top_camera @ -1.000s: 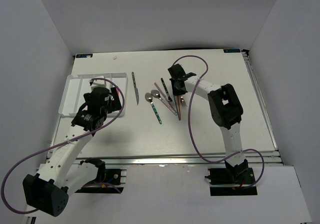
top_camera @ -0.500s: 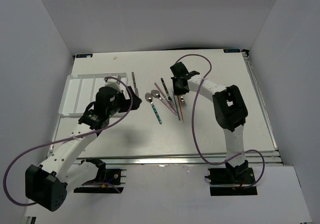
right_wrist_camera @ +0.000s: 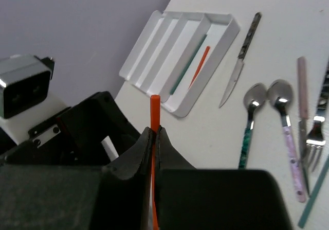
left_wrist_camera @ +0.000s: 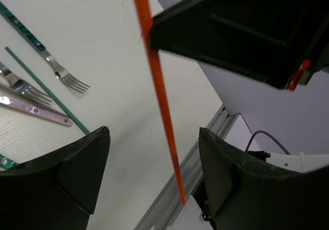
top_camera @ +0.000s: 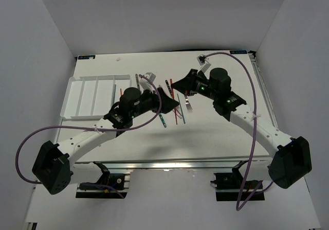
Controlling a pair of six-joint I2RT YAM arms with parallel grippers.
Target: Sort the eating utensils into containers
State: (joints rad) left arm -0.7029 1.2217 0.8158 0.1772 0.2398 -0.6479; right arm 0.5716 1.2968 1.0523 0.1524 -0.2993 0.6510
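Your red chopstick [left_wrist_camera: 162, 101] is lifted off the table above its middle. Its long axis runs through the gap between the left gripper's [left_wrist_camera: 154, 133] fingers [left_wrist_camera: 82, 171], which stand wide and touch nothing. The right gripper [right_wrist_camera: 153, 133] is pinched tight on its upper end. The tray [right_wrist_camera: 181, 43] lies toward the table's far left corner.

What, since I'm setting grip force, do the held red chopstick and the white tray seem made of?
Red chopstick: probably plastic, uniform orange-red colour, smooth matte, square-cut end. Tray: likely moulded plastic, plain white with slight sheen and thin rounded dividers.
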